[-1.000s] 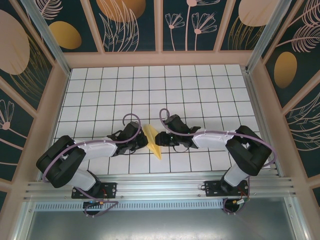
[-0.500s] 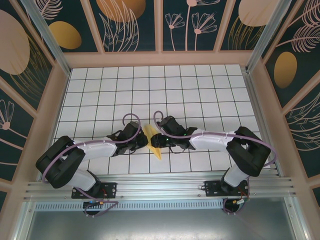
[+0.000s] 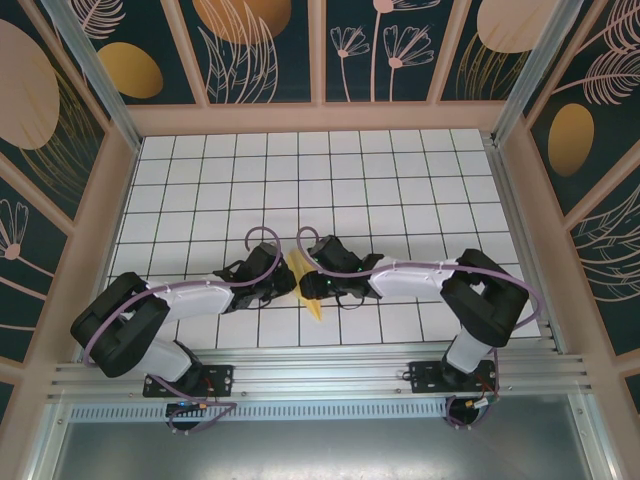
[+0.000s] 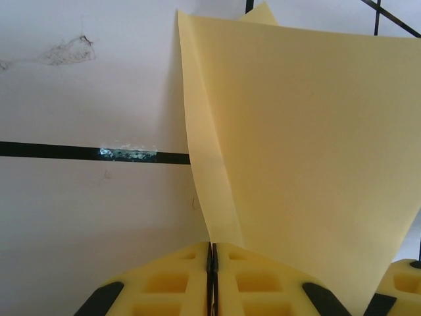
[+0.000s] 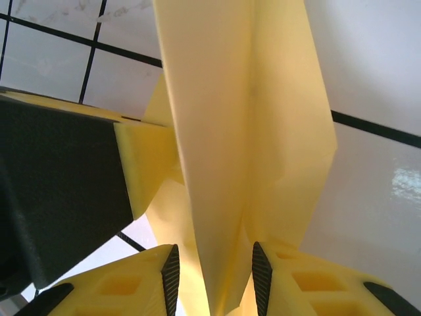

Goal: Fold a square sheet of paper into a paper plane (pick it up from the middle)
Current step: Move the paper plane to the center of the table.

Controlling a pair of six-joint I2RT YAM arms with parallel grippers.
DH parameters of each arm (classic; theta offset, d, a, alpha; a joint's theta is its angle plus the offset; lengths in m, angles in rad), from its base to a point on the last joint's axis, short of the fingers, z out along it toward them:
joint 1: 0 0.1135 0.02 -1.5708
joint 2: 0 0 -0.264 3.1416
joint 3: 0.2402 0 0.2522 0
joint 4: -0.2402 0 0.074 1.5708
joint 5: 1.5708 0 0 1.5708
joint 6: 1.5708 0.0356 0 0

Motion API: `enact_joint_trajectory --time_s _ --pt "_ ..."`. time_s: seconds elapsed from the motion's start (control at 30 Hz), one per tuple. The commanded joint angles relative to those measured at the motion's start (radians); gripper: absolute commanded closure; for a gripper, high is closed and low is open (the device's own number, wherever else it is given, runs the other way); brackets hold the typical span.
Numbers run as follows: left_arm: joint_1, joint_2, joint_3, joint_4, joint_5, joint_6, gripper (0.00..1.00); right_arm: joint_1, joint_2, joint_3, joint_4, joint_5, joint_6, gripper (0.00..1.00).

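Observation:
The pale-yellow paper, folded into a narrow pointed plane shape, lies on the white grid floor between the two grippers. My left gripper is shut on its left edge; in the left wrist view a raised flap of the paper runs into the closed pads. My right gripper is open at the paper's right side. In the right wrist view its ribbed pads stand either side of the paper's centre ridge, with small gaps. The left gripper's finger shows just beyond.
The white grid table stretches away to the back and both sides. Patterned walls and a metal rail at the near edge enclose it. Both arms lie low along the front rows of tiles.
My right gripper has moved left, from beside the paper to over its right half, covering more of it. The left gripper and the paper have stayed put.

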Motion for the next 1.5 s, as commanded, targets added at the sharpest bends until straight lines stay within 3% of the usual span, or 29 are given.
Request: enact_joint_trajectory --time_s 0.0,0.43,0.8,0.97,1.17,1.47 --pt "-0.006 -0.016 -0.009 0.01 -0.02 0.0 0.89 0.01 0.02 0.034 -0.037 0.03 -0.022 0.63" --pt "-0.005 -0.017 -0.011 0.01 -0.018 -0.001 0.89 0.053 0.065 0.053 -0.073 0.07 -0.009 0.63" --pt "-0.005 -0.033 -0.011 0.01 -0.016 -0.006 0.87 0.063 0.106 0.086 -0.146 0.138 0.007 0.85" --pt "-0.004 -0.107 -0.02 0.015 -0.013 -0.033 0.71 0.064 0.087 0.121 -0.213 0.236 0.034 0.98" --pt "-0.005 -0.297 -0.047 -0.008 -0.082 -0.057 0.49 -0.036 -0.02 0.117 -0.281 0.306 0.048 0.98" --pt "-0.004 -0.407 -0.093 -0.04 -0.14 -0.063 0.46 -0.191 0.081 0.18 -0.299 0.256 0.001 0.94"
